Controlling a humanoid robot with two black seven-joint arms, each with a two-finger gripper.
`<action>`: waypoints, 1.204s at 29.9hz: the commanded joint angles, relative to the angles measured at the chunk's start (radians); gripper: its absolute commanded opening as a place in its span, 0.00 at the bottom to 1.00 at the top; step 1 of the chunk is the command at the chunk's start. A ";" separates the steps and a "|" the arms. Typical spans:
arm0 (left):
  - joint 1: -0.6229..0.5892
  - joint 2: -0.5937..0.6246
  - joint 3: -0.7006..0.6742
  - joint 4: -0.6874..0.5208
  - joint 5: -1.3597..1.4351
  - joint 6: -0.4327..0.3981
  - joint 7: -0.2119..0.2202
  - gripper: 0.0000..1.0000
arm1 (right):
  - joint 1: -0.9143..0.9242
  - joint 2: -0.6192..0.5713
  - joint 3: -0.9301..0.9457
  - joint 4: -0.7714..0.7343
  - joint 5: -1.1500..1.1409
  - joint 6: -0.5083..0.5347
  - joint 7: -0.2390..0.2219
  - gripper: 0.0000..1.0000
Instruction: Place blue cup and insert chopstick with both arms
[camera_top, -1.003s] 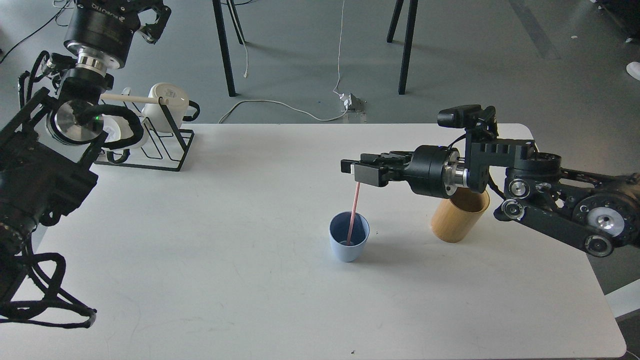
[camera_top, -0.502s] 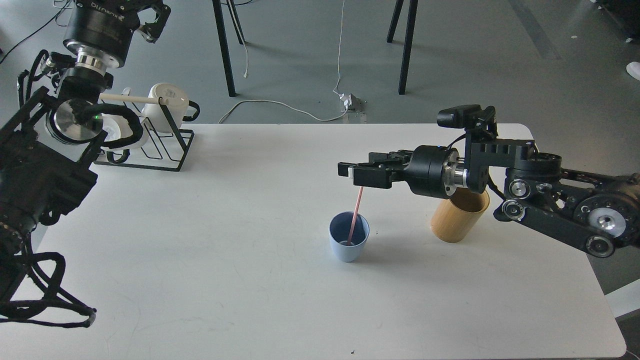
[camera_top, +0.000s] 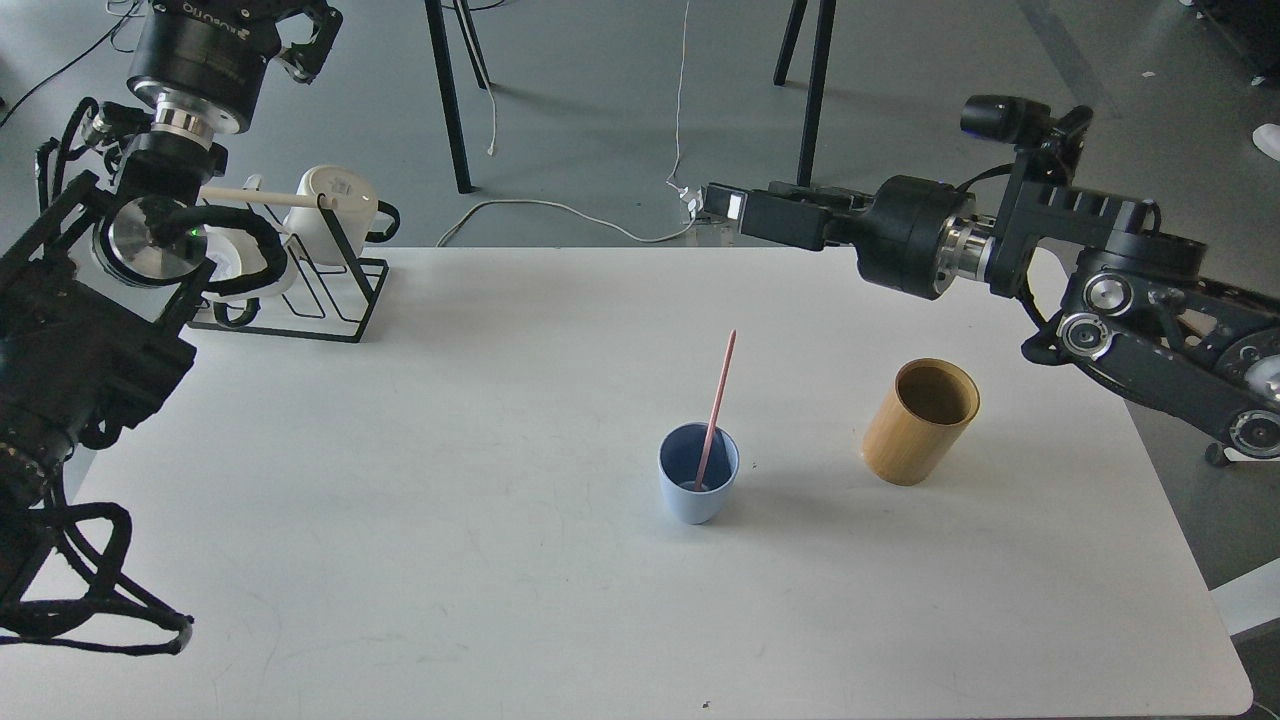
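The blue cup (camera_top: 698, 490) stands upright on the white table (camera_top: 450, 520), right of its middle. The pink chopstick (camera_top: 720, 390) stands in the cup and leans against its rim, tilted up and to the right. My right gripper (camera_top: 722, 203) is raised high over the table's far edge, well above and behind the cup; it points left, holds nothing, and its fingers look slightly apart. My left gripper (camera_top: 300, 35) is at the top left, above the mug rack, partly cut off by the view's edge; its fingers cannot be told apart.
A tan bamboo cylinder (camera_top: 920, 422) stands right of the cup, a hand's width away. A black wire mug rack (camera_top: 320, 290) with a cream rod and white mugs (camera_top: 335, 205) sits at the far left corner. Black furniture legs and cables lie on the floor beyond.
My right gripper let go of the chopstick, then rose. The chopstick stays in the cup, leaning. The bamboo cylinder is now uncovered. The left arm barely moved.
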 joint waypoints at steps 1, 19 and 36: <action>-0.005 0.000 0.000 0.001 0.000 0.000 0.001 1.00 | -0.001 -0.001 0.052 -0.032 0.142 -0.007 0.000 0.99; -0.011 -0.017 0.002 0.004 -0.001 0.000 0.012 1.00 | -0.129 0.139 0.439 -0.336 0.862 -0.011 0.031 0.99; -0.001 -0.043 0.002 0.013 -0.080 0.000 0.014 1.00 | -0.130 0.317 0.573 -0.782 1.383 0.292 0.025 0.99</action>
